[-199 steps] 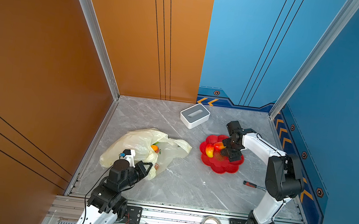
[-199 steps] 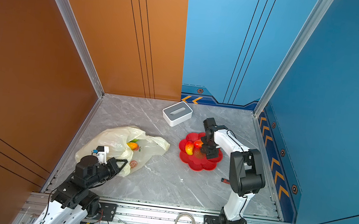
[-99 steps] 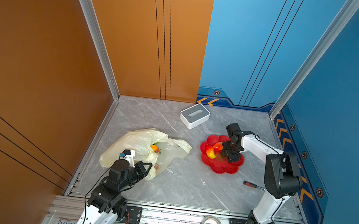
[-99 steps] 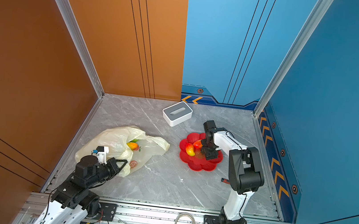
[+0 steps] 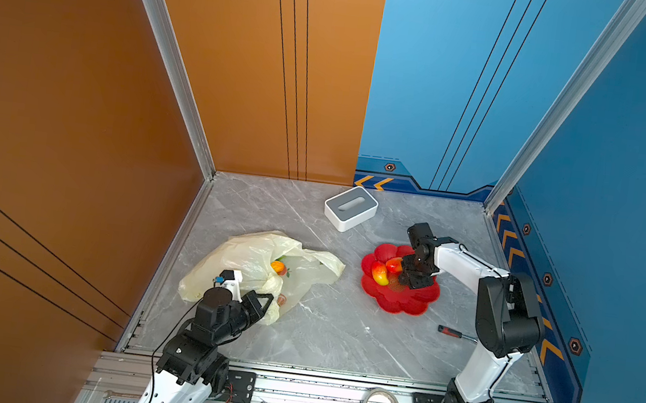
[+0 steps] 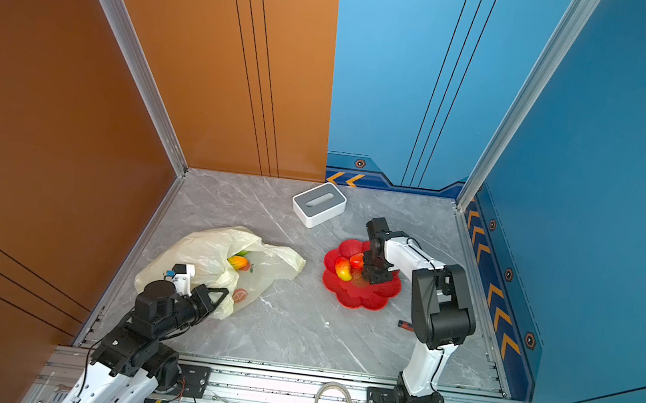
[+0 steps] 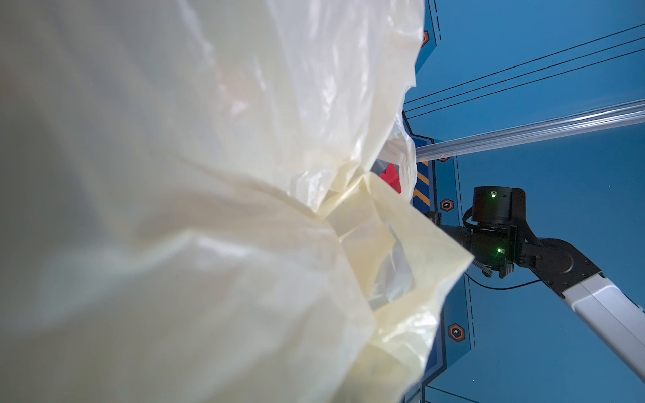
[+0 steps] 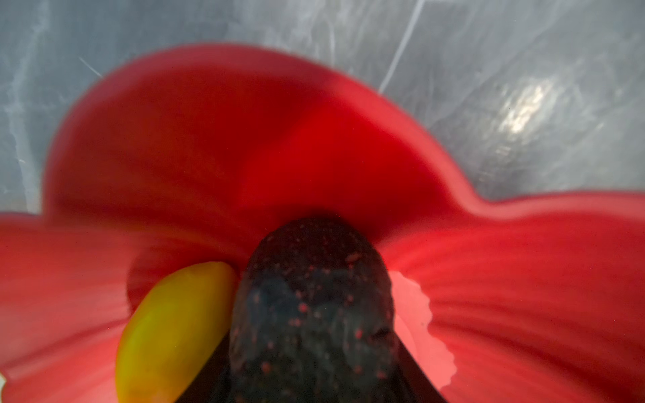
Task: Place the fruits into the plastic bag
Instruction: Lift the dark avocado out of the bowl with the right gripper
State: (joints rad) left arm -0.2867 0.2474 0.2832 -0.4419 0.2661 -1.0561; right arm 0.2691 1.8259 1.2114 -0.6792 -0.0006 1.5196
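Found the plastic bag [image 5: 247, 256] [image 6: 206, 251] slumped on the grey marble table [image 5: 338, 338], left side, mid-depth, crinkled and partly gaping. Noted in the gap one orange-red mango [image 5: 279, 267] with a sliver of green just behind. Logged the left gripper [image 5: 263, 302] [image 6: 222, 295] at the bag's near edge, jaws pinched flat on a fold of the film. Saw little else from the left wrist view: cream plastic across most of it, the right arm [image 7: 495, 226] beyond. Placed the red flower dish [image 5: 404, 306] right of the bag, well apart, mid-table. Counted in its left half a red-yellow mango [image 5: 379, 273] and a red fruit [image 5: 394, 265], touching. Logged the right gripper [image 5: 405, 281] [image 6: 367, 278] down inside the dish, just right of those two. Picked out, from the right wrist view, a dark speckled avocado [image 8: 310, 314] lying on the dish between the two fingers, jaws drawn in narrow on either flank, the red-yellow mango's yellow end tight against one side. Cannot tell real grip from near miss: too dark, too blurred. Noted a white-and-grey box [image 5: 350, 208] at the far middle, a red-handled screwdriver [image 5: 456, 333] on the table beside the right arm.
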